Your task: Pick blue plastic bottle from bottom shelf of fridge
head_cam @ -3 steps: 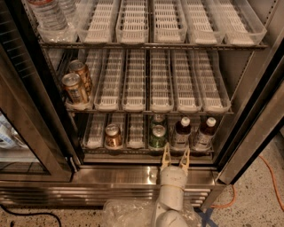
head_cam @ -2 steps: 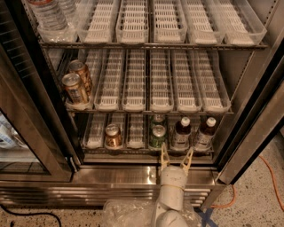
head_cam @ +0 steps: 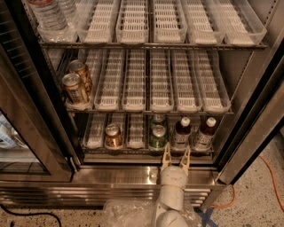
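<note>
- Nearest: white arm (head_cam: 173, 188) rising from the bottom edge, crinkled clear plastic lying behind its lower part.
- Speckled floor (head_cam: 257, 204) to the right, with an orange cable (head_cam: 271, 179) lying across it.
- Gripper (head_cam: 176, 153) points up into the fridge (head_cam: 248, 80). It sits over the shiny steel base (head_cam: 111, 175), just in front of the bottom shelf (head_cam: 133, 151).
- Its fingers (head_cam: 166, 156) are spread wide with nothing between them.
- Dark-framed glass door (head_cam: 26, 115) stands swung open on the left.
- Bottom shelf, front row, left to right: bare white lane tray, copper-toned can (head_cam: 113, 135), another bare lane, green can (head_cam: 157, 136), then two bottles.
- A second green can (head_cam: 157, 119) stands behind the first in the same lane.
- White-capped bottle (head_cam: 182, 133): upright, dark body, pale label, in the lane just right of the green can. One fingertip overlaps its base in this view.
- Second white-capped bottle (head_cam: 205, 132): upright, same look, in the rightmost lane beside the first.
- These are the only bottles on this shelf. Both read dark, so I cannot tell which one is the blue plastic bottle.
- Middle shelf (head_cam: 162, 80): two tan cans (head_cam: 74, 88) in the leftmost lane, one behind the other. The other lanes show bare white trays.
- Farthest, top shelf (head_cam: 166, 22): clear water bottles (head_cam: 46, 13) at the left end, with white trays across the remainder.
</note>
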